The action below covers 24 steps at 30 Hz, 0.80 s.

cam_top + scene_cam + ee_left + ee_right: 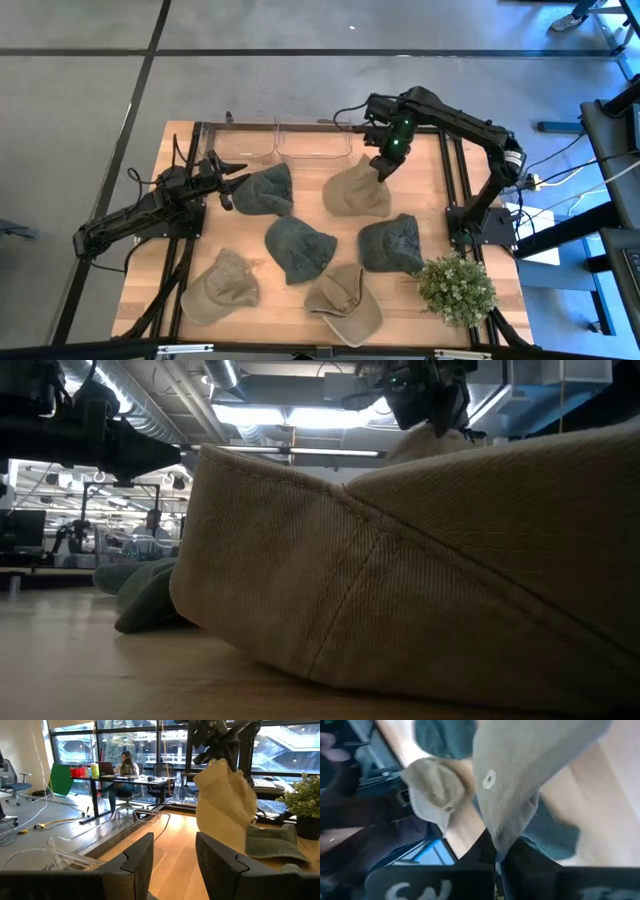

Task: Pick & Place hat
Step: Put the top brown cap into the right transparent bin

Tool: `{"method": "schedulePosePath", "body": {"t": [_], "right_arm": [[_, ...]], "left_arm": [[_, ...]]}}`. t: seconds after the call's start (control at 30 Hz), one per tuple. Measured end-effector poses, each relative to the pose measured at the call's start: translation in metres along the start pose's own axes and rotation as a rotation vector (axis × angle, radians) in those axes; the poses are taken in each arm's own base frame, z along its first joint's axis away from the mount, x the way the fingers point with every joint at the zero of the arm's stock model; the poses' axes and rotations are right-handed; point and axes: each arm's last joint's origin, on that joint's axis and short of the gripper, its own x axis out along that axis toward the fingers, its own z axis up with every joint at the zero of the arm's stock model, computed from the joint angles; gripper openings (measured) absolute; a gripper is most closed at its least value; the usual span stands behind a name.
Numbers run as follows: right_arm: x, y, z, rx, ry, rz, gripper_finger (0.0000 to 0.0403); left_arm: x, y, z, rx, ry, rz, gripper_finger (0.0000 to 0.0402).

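My right gripper [383, 168] is shut on a tan hat [355, 190] at the table's far middle. The hat also shows in the left wrist view [225, 805], hanging below that gripper. My left gripper [228, 187] is open and empty at the table's left, beside a dark green hat [265, 188] that lies on the table. Two more dark green hats [298, 248] [392, 243] and two more tan hats [222, 285] [345, 300] lie on the table nearer the front. My right gripper pinches a raised fold of the tan hat's crown [501, 836] between its two fingers. The fingers come from above, pointing down. The hat hangs below them, drawn up into a peak. Whether its lower edge [220, 847] rests on the table, I cannot tell.
Clear plastic bins [275, 140] stand along the table's far edge. A potted plant [455, 288] stands at the near right corner. The nearest tan hat [420, 560] fills most of the low view. A person sits at a desk in the room beyond [127, 765].
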Motion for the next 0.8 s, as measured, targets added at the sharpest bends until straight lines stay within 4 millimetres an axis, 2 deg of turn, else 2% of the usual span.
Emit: {"method": "schedulePosePath", "body": {"t": [0.33, 0.57, 0.7, 0.8], "right_arm": [[-0.01, 0.008, 0.023, -0.243, -0.236, 0.067, 0.0007], [-0.056, 0.032, 0.027, -0.431, -0.451, 0.09, 0.0007], [-0.083, 0.043, 0.031, -0.487, -0.631, -0.021, 0.0007], [-0.095, 0.044, 0.036, -0.508, -0.742, -0.073, 0.0007]], "left_arm": [[0.0, 0.0, 0.0, 0.0, 0.0, 0.0, 0.0143], [0.0, 0.0, 0.0, 0.0, 0.0, -0.001, 0.0143], [0.0, 0.0, 0.0, 0.0, 0.0, -0.001, 0.0143], [0.0, 0.0, 0.0, 0.0, 0.0, 0.0, 0.0143]]}}
